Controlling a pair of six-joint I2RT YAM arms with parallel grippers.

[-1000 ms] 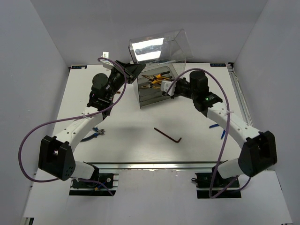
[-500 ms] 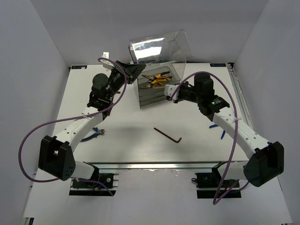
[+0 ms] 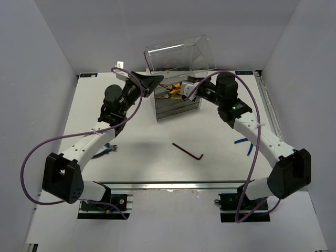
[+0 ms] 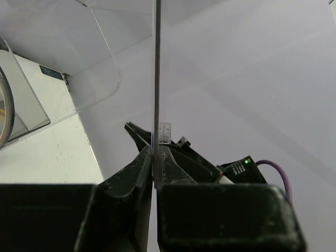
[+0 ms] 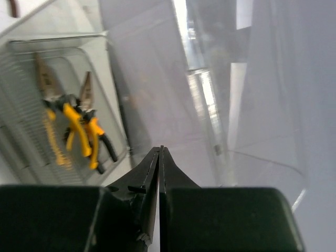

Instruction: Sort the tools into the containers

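The clear cabinet (image 3: 177, 102) stands at the back centre with its rounded transparent top (image 3: 178, 55) raised. Yellow and orange pliers (image 3: 173, 88) lie in its open top compartment and also show in the right wrist view (image 5: 68, 131). My left gripper (image 3: 155, 81) is shut on the thin clear edge of the top (image 4: 156, 79), its tips (image 4: 156, 152) pinching it. My right gripper (image 3: 187, 87) is shut and empty (image 5: 161, 149), at the cabinet's upper right, just beside the pliers. A dark hex key (image 3: 188, 150) lies on the table in front.
A blue-handled tool (image 3: 109, 148) lies by the left arm. Two blue-handled pieces (image 3: 242, 142) lie under the right arm. The grey side walls stand close on both sides. The table's front rail (image 3: 173, 184) runs between the arm bases.
My right gripper has risen and moved back from the cabinet's front right to its upper right rim. My left gripper has kept its hold on the clear top, shifting slightly.
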